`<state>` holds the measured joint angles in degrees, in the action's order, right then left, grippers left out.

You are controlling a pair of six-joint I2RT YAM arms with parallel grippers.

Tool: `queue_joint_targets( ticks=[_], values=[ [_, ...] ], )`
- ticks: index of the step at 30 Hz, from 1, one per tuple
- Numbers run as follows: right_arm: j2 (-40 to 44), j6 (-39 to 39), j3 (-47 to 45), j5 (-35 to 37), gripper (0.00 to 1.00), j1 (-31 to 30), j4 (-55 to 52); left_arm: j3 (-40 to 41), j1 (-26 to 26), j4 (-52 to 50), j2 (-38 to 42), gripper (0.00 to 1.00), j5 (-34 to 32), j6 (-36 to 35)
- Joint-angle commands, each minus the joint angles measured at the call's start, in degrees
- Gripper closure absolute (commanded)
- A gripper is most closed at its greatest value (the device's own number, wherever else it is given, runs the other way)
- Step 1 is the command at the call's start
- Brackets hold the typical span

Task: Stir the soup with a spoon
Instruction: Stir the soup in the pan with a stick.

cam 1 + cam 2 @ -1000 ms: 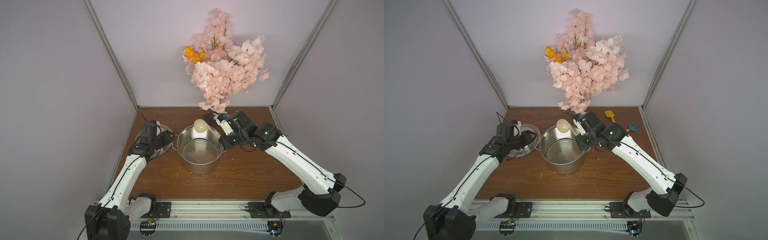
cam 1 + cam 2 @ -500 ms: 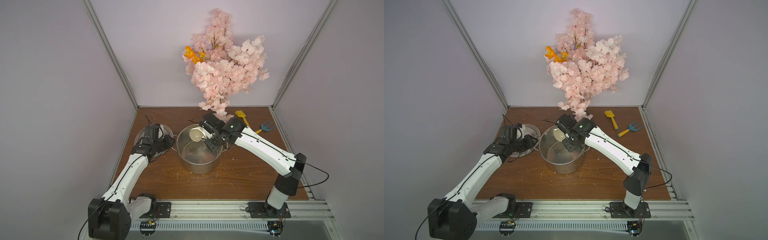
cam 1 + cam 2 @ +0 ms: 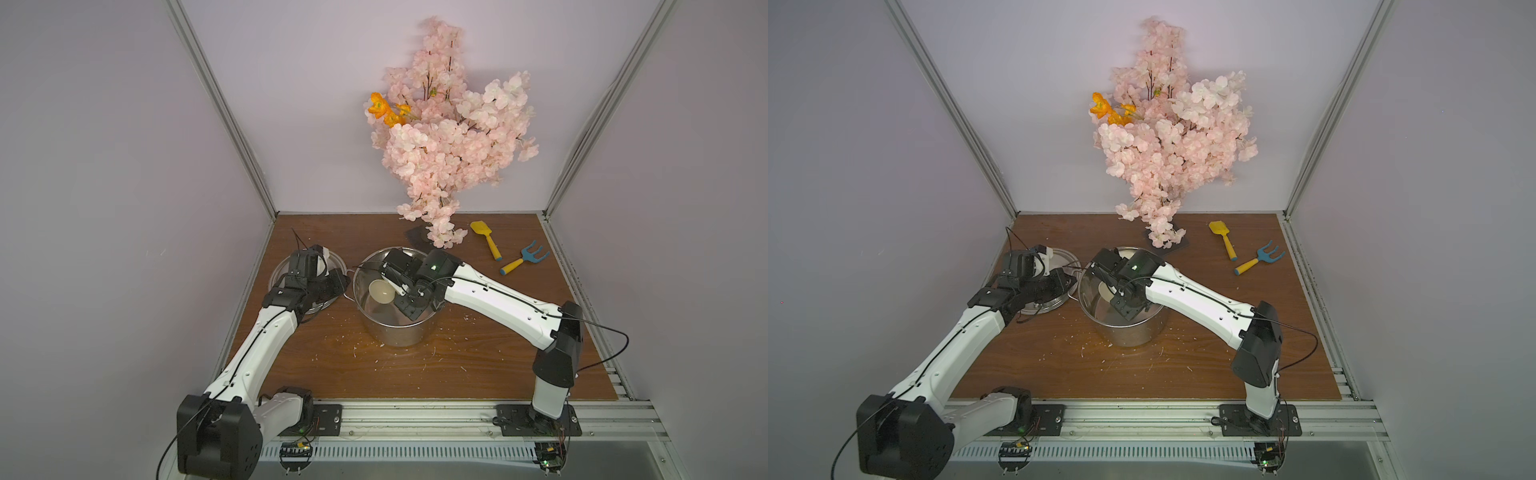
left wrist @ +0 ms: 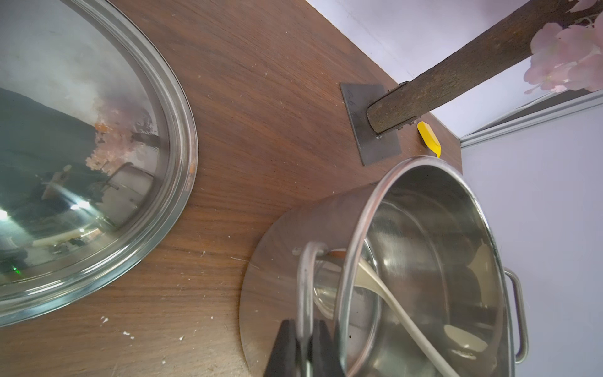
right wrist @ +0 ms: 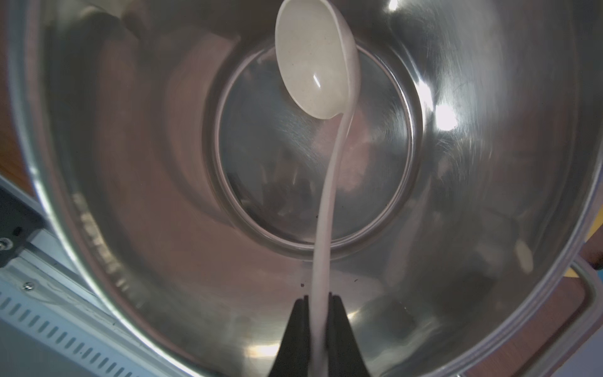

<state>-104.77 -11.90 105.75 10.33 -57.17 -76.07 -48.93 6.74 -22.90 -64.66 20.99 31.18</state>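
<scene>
The steel pot [image 3: 395, 330] stands mid-table, its inside bare shiny metal [image 5: 313, 169] with no soup to be seen. The cream-white spoon [image 5: 315, 62] hangs inside the pot, bowl low over the bottom, and also shows in a top view as a pale spoon bowl [image 3: 381, 291]. My right gripper [image 5: 319, 298] is shut on the spoon's slim handle, reaching over the pot's rim from the right [image 3: 401, 291]. My left gripper [image 4: 305, 326] is shut on the pot's near loop handle [image 4: 306, 284], at the pot's left side [image 3: 337, 283].
The pot's lid [image 4: 81, 147] lies flat left of the pot, under my left wrist. A pink blossom tree [image 3: 449, 137] on a metal base rises behind the pot. A yellow shovel [image 3: 484, 239] and a blue rake [image 3: 523, 259] lie at the back right. White crumbs dot the wood.
My right arm has swung the spoon from above the far rim down into the pot. My left gripper has moved to the pot's handle and closed on it.
</scene>
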Motion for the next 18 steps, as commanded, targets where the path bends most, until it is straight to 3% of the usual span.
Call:
queue_joint_targets(
  ticks=[1, 10, 18],
  values=[
    [3.9, 1.0, -3.4, 3.6, 1.0, 0.5, -0.2, -0.4, -0.5, -1.3, -0.9, 1.0, -1.8, -0.6],
    [1.6, -0.5, -4.7, 11.8, 1.0, 2.8, -0.9, -0.1, -0.4, -1.4, 0.1, 1.0, -0.5, -1.5],
    [-6.7, 0.0, 6.3, 12.0, 1.0, 3.2, -0.9, -0.5, 1.3, -1.4, 0.2, 1.0, -0.7, -1.9]
  ],
)
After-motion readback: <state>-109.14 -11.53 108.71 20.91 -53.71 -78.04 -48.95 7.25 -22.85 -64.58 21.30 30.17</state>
